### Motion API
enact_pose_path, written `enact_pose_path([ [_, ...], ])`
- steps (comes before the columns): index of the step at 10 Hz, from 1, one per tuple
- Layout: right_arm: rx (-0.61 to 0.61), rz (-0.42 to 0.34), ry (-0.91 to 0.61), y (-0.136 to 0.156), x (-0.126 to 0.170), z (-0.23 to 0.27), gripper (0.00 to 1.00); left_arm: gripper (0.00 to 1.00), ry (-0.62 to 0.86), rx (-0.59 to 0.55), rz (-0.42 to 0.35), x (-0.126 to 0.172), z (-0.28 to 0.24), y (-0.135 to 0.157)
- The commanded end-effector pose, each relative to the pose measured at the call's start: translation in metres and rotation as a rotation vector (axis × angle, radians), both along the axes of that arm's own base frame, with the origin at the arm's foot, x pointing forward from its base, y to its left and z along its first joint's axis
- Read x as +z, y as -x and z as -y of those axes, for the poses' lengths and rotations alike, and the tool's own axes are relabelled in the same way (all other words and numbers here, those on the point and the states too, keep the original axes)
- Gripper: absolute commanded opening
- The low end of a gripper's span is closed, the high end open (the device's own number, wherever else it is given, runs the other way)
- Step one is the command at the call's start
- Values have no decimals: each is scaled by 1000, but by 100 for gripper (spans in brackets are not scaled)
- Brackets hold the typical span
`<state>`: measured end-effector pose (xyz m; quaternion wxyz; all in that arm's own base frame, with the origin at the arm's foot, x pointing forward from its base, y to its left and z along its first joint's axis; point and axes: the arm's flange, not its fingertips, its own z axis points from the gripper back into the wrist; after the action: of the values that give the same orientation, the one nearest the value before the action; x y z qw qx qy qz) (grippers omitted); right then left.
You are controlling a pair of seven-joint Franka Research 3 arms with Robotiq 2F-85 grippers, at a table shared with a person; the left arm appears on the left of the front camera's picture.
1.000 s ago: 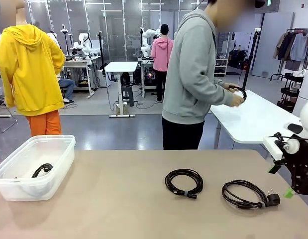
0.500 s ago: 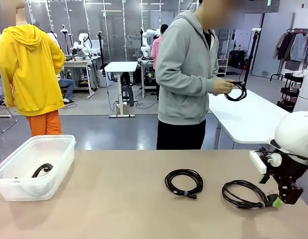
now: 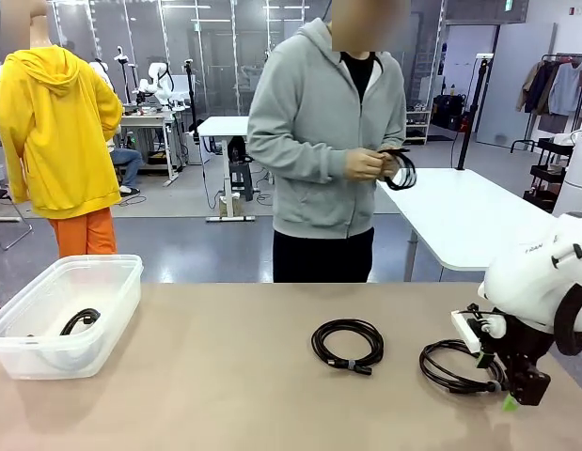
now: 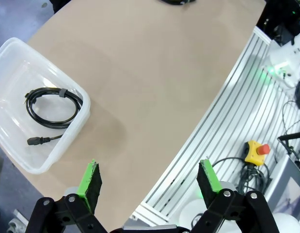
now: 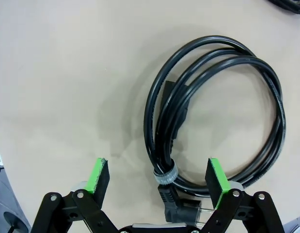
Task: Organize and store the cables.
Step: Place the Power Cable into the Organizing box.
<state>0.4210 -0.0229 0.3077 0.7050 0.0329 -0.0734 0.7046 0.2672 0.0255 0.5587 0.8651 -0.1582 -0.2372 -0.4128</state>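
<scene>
**Front view:** clear plastic bin [image 3: 121, 282] at left edge, one coiled black cable [image 3: 79, 321] inside. Second black coil [image 3: 348, 345] at centre of tan table [image 3: 225, 395]. Third black coil with plug [image 3: 450, 368] lower right, right gripper [image 3: 509, 398] low over it. Person's hand [image 3: 364, 165] holds fourth coil [image 3: 401, 170], upper centre.

**Left wrist view:** left gripper [image 4: 150, 177] spread, empty, high above table. Bin with stored coil upper left.

**Right wrist view:** right gripper [image 5: 157, 177] spread wide, grey tie [image 5: 164, 174] of third coil between pads, nothing pinched.

**Progress, judged:** one cable stored, three left; pickup of third about to start.
</scene>
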Motion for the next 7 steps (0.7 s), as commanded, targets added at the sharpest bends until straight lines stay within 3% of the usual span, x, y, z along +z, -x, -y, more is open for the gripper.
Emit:
enact_pose_path([
  [1,-28,1,9,5,-5,-2,100,100,5,-11,4,1,1,2],
  [2,-37,-9,15,3,-10,0,100,100,5,-11,4,1,1,2],
  [3,-41,-13,11,3,-11,1,88,100,5,-11,4,1,1,2],
  [4,-42,-6,12,3,-12,1,48,100,5,-11,4,1,1,2],
  [5,-40,0,9,3,-10,2,28,100,5,-11,4,1,1,2],
  [6,-38,3,8,3,-9,2,0,100,5,-11,4,1,1,2],
  [7,-35,2,10,2,-10,3,0,100,5,-11,4,1,1,2],
])
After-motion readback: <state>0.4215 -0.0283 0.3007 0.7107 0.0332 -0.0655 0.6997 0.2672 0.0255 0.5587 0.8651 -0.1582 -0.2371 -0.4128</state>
